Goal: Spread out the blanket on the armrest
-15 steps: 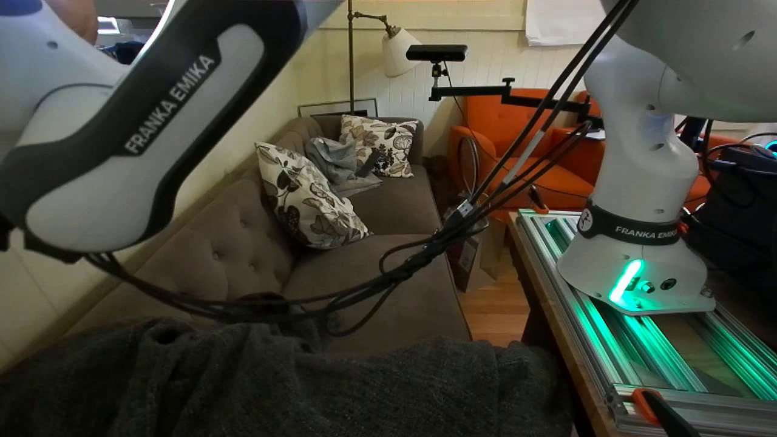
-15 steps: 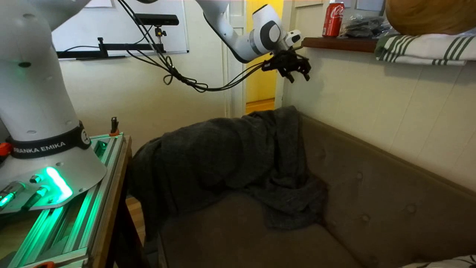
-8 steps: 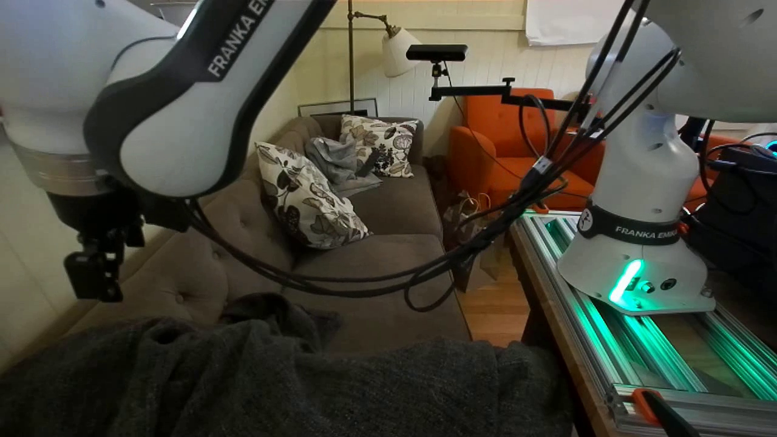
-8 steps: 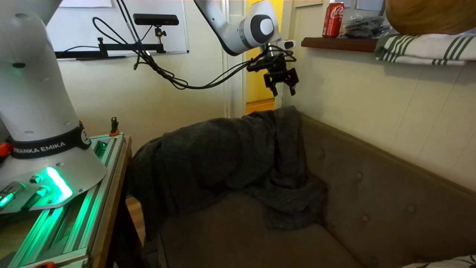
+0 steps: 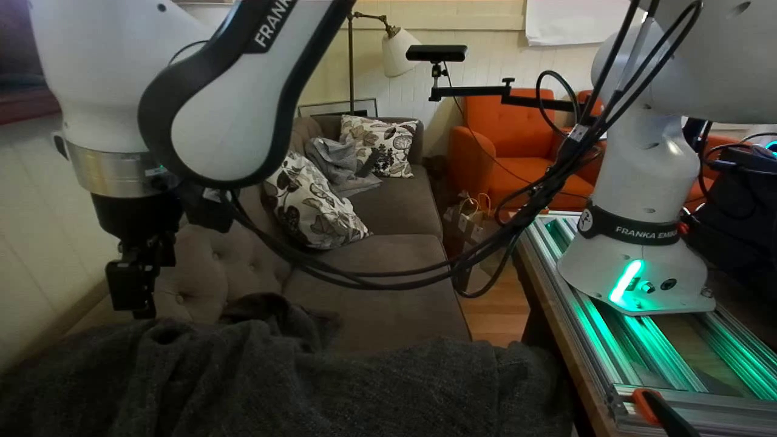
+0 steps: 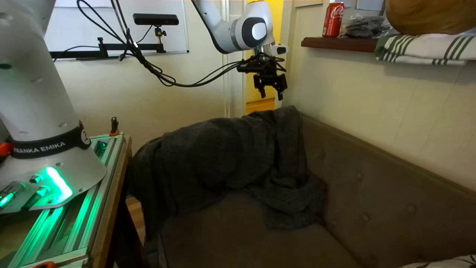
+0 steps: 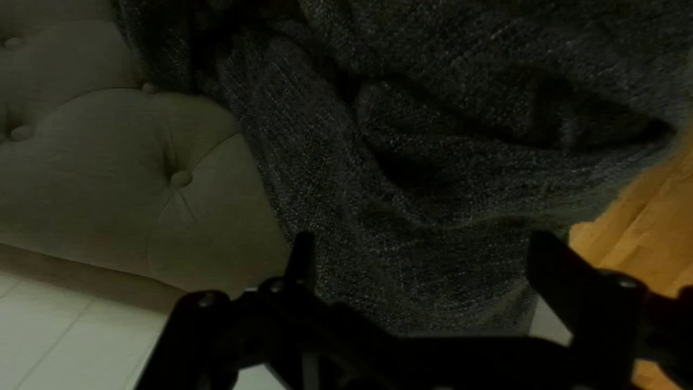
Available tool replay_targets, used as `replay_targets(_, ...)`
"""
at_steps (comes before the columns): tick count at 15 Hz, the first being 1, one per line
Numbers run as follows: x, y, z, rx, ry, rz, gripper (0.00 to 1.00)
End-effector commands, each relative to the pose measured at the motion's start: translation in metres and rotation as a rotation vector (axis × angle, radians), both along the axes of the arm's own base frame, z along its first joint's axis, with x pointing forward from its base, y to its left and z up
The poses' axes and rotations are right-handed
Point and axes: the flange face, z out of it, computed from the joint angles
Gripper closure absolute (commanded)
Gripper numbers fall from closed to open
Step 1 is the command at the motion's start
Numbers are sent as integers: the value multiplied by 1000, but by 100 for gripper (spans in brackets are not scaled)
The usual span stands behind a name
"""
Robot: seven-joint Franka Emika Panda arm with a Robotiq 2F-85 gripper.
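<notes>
The dark grey knitted blanket [image 5: 364,388] lies rumpled over the sofa's armrest in both exterior views [image 6: 223,156]. The armrest itself is hidden beneath it. One part of the blanket bunches down onto the seat beside the sofa back. My gripper [image 6: 272,96] is open and empty, pointing down above the blanket's end near the wall. It also shows side-on in an exterior view [image 5: 142,311], apart from the cloth. In the wrist view my open fingers [image 7: 422,238] frame the folded blanket [image 7: 346,162] below, with nothing between them.
The tufted sofa back [image 6: 379,186] runs along the wall. A shelf [image 6: 338,43] with a red can [image 6: 333,19] juts out above. Patterned cushions [image 5: 315,203] lie farther along. Cables [image 5: 376,276] hang from my arm. The robot's table [image 6: 111,201] stands beside the sofa.
My gripper has come down from beside the shelf, turned to point downward, and moved away from the wall over the blanket. The blanket has not visibly moved.
</notes>
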Motion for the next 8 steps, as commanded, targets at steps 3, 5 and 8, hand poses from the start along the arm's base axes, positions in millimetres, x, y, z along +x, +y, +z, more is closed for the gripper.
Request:
replay_targets(3, -14, 13, 89, 27, -123, 151, 0)
replay_targets(5, -25, 7, 124, 54, -121, 141, 0)
replay_targets(8, -53, -24, 158, 75, -5, 48, 0)
